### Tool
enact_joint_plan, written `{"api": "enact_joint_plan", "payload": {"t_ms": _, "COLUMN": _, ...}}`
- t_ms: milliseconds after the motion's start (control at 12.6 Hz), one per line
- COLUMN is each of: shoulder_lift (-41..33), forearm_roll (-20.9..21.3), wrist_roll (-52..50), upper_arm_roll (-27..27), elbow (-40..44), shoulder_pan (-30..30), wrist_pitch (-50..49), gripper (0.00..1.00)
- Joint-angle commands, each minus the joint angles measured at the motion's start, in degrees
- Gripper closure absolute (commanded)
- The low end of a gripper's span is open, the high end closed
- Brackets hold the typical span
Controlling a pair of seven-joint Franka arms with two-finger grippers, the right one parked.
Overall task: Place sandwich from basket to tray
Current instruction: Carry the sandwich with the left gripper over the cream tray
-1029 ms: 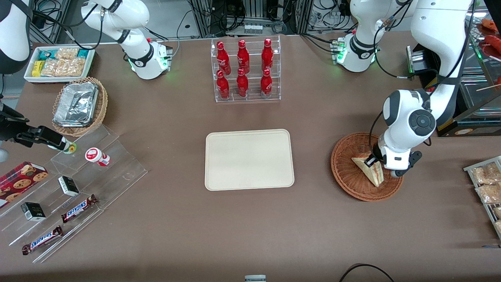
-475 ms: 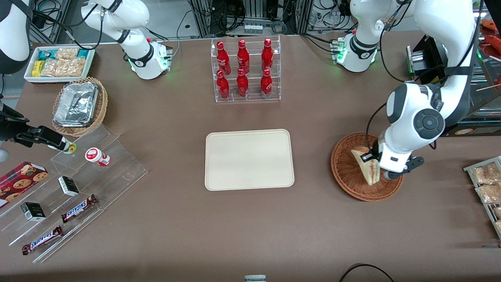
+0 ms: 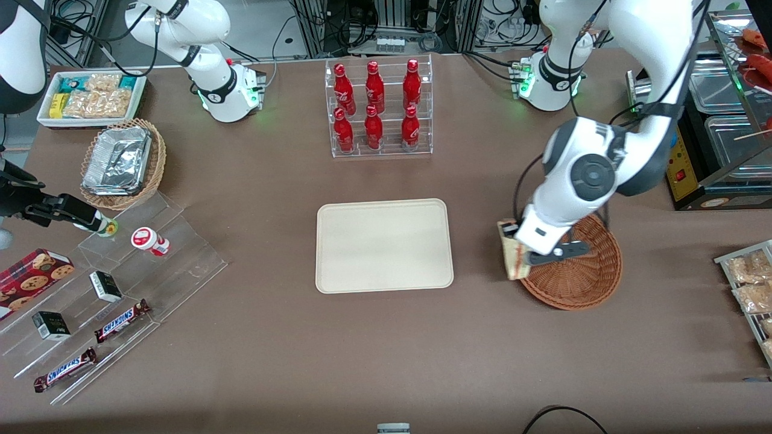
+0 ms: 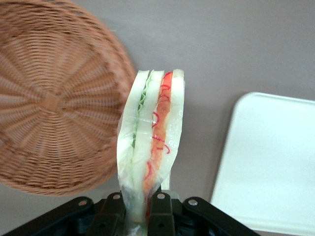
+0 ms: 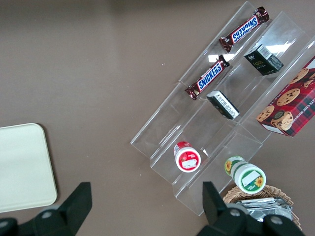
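Note:
My left gripper is shut on the sandwich, a wrapped wedge of white bread with red and green filling. It holds the sandwich in the air over the rim of the reddish-brown wicker basket, on the side toward the tray. In the left wrist view the fingers pinch the wedge's narrow end, with the basket beside it. The cream tray lies flat at the table's middle, bare, and its corner shows in the left wrist view.
A clear rack of red bottles stands farther from the camera than the tray. Metal trays and a wire rack of snack bags sit at the working arm's end. Acrylic steps with candy bars and a tan basket of foil trays lie toward the parked arm's end.
My gripper lifted the sandwich out of the basket and carried it toward the tray, to above the basket's rim. The arm swung along with it.

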Motion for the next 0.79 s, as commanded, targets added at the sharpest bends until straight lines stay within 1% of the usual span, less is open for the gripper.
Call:
{"api": "enact_joint_plan", "payload": {"t_ms": 0, "shoulder_lift": 6.24, "forearm_roll": 5.36, "wrist_roll": -7.58, "upper_arm_roll": -1.24, "elbow": 7.30, "shoulder_pan": -5.17, "wrist_pitch": -1.63, "gripper": 1.00}}
{"api": "enact_joint_plan", "payload": {"t_ms": 79, "shoulder_lift": 8.17, "forearm_roll": 6.87, "wrist_roll": -10.23, "upper_arm_roll": -1.41, "elbow": 9.15, "shoulder_pan": -6.76, "wrist_pitch": -1.72, "gripper": 1.00}}
{"api": "enact_joint_plan", "payload": {"t_ms": 158, "shoulder_lift": 9.93, "forearm_roll": 7.23, "wrist_roll": -12.09, "upper_arm_roll": -1.42, "elbow": 11.08, "shoulder_pan": -8.95, "wrist_pitch": -1.72, "gripper": 1.00}}
{"api": "enact_joint_plan", "payload": {"t_ms": 475, "shoulder_lift": 17.31, "forearm_roll": 7.76, "wrist_roll": -20.61, "upper_arm_roll": -1.24, "elbow": 19.08, "shoulder_pan": -16.95, "wrist_pitch": -1.72, "gripper": 1.00}}
{"api": "enact_joint_plan", "payload": {"t_ms": 712, "shoulder_lift": 22.33, "forearm_roll": 8.02, "wrist_roll": -26.23, "upper_arm_roll": -1.07, "elbow": 24.09, "shoulder_pan": -21.44, "wrist_pitch": -1.37, "gripper": 1.00}}
